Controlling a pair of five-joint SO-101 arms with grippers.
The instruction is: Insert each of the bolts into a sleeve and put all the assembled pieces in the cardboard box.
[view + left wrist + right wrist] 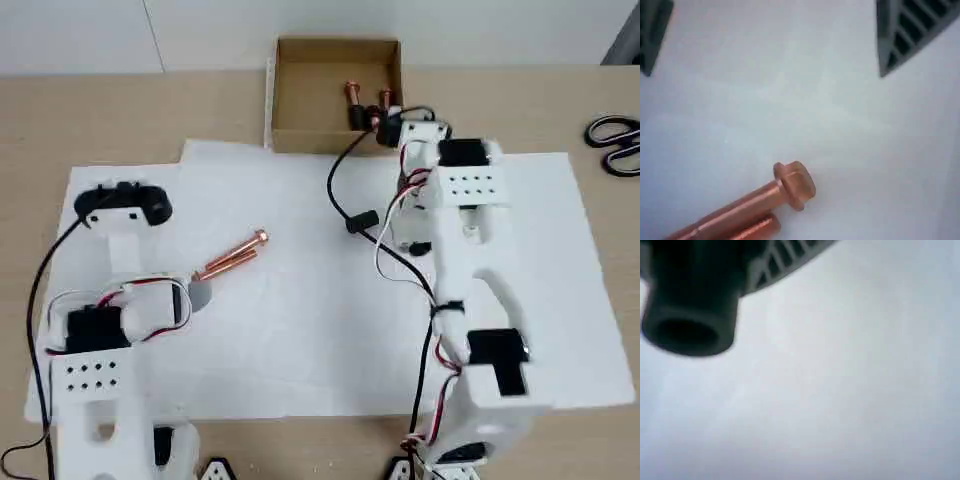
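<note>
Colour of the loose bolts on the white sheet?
Copper. The bolts show best in the left wrist view.

In the cardboard box (300,60) 3 sleeved bolts (354,104) are being contained, well outside it 2 bare bolts (233,256), and 1 black sleeve (690,315) is being gripped.

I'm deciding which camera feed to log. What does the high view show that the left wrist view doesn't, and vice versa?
High view, not left wrist: the cardboard box with copper-headed pieces inside, the right arm extended to its rim, and the scissors beyond the sheet. Left wrist view, not high: the flanged hex head of one bolt up close, and the left gripper with its fingers wide apart. Shared: the copper bolts lying side by side on the white sheet.
</note>
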